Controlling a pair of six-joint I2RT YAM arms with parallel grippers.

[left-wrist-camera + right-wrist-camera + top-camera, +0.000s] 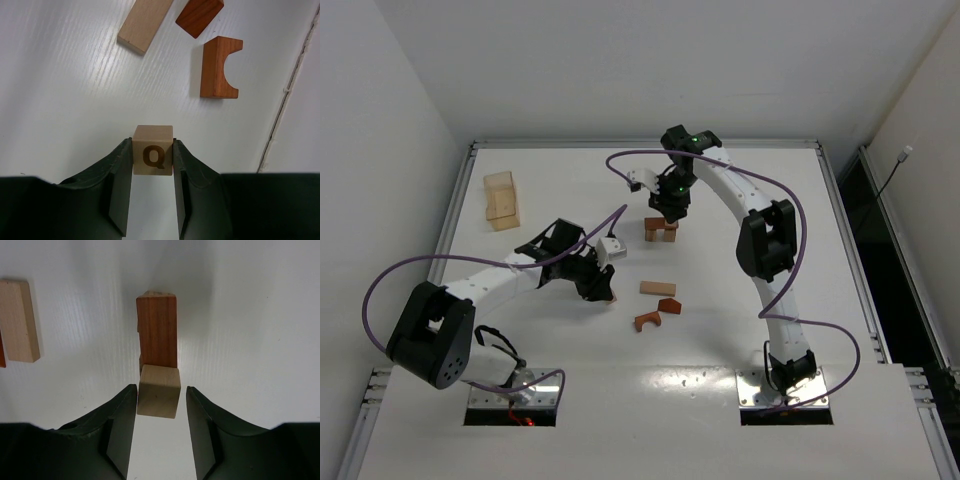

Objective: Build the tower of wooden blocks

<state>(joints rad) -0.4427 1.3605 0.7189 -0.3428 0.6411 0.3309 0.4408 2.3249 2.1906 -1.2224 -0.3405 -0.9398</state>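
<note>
**Right fingers slack around the tower's pale cube, left clamped on the Q cube**

I'm looking at a white table (800, 250) with a metal rim, boxed in by plain white walls (620, 60). The surface is glossy, with faint streaks in both wrist views. A pale wooden box (501, 200) stands far left, well apart from everything else.

The wood block tower (660, 232) sits mid-table toward the far side, right under the right gripper (668, 214), which hides its top in the overhead view. From the right wrist, the tower's pale cube (159, 391) lies between the 2 fingers (122, 415) with a gap on each side, wider on the right. So those jaws are released and not pressing it. Just past the cube and touching it is a reddish-brown bar (157, 332). Its long axis runs straight away from the camera, in line with the finger gap (can't tell if the cube rests on it or against its near end).

The left gripper (600, 288) is low over the middle of the table, well apart from the tower. Its fingers (117, 180) are clenched on both sides of the Q cube (152, 150), with the letter upright toward the wrist camera.

Beyond it lie 3 loose blocks:
- A pale bar (145, 22), long axis diagonal.
- A reddish-brown block (199, 15), cut off by the frame.
- A reddish arch (217, 67), lying flat with its cutout facing right.
</note>
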